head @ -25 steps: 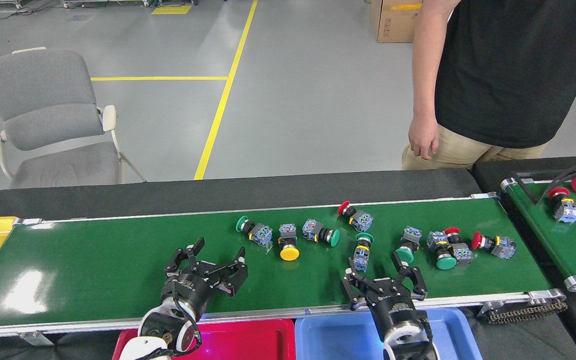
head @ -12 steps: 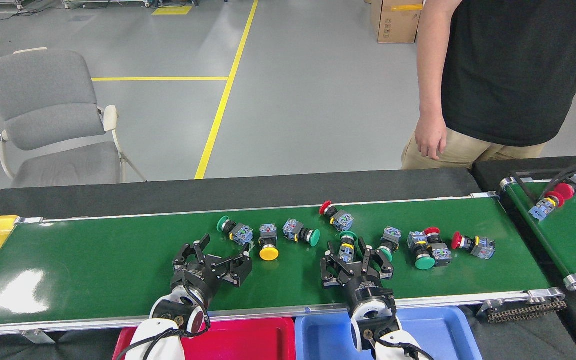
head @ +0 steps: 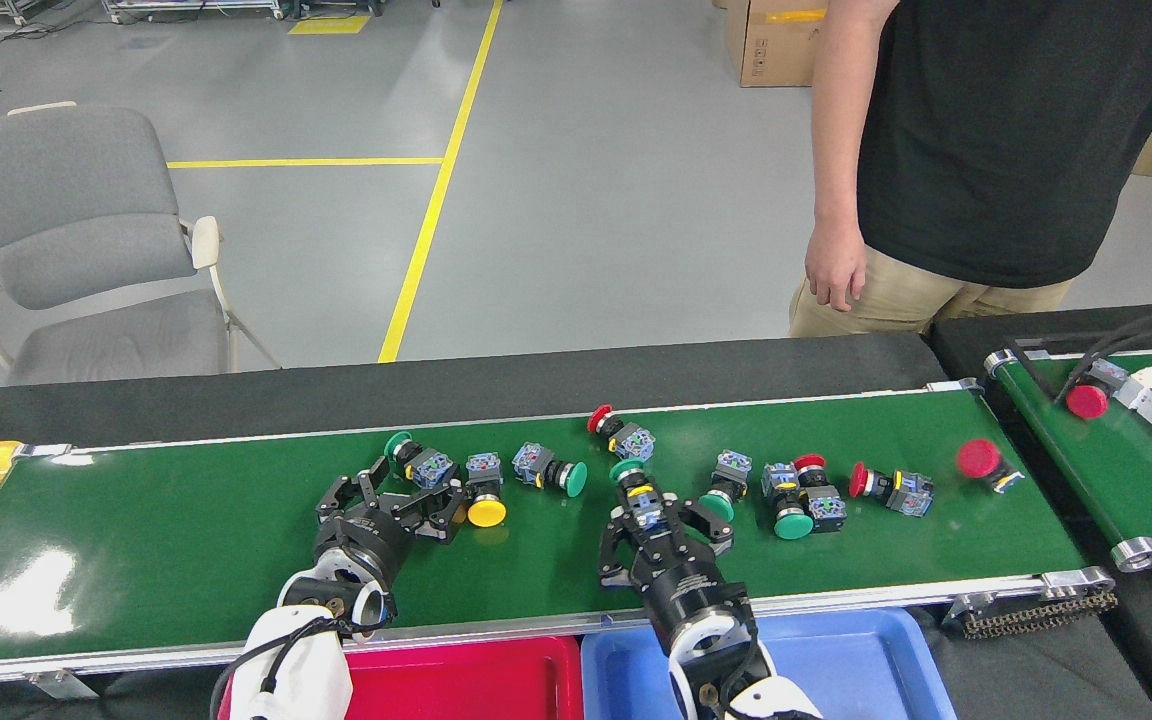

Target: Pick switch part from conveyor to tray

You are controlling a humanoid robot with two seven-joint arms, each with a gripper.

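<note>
- The belt has carried the whole row of switches to the left since a second ago, so every pick point you had has shifted; a new red-capped switch (head: 981,462) has come onto the right end of the conveyor (head: 166,540).
- Your right gripper (head: 658,528) has moved forward and left to meet the green-capped switch (head: 636,488); its jaws now stand open on either side of the switch body, not yet closed as far as you can see.
- Your left gripper (head: 391,500) has crept up too; its jaws are spread wide, just beside the yellow-capped switch (head: 485,494) and the green one behind it (head: 416,460), holding nothing.
- Both hands have gone from hovering to being lined up for a grasp; no switch has been lifted yet.
- The red tray (head: 496,680) and blue tray (head: 856,665) sit at the near edge under the arms, ready to take a part.
- With the belt apparently moving, you likely need to close soon or the switch slips past; the person (head: 986,140) stands at the far side, well apart from the parts.
</note>
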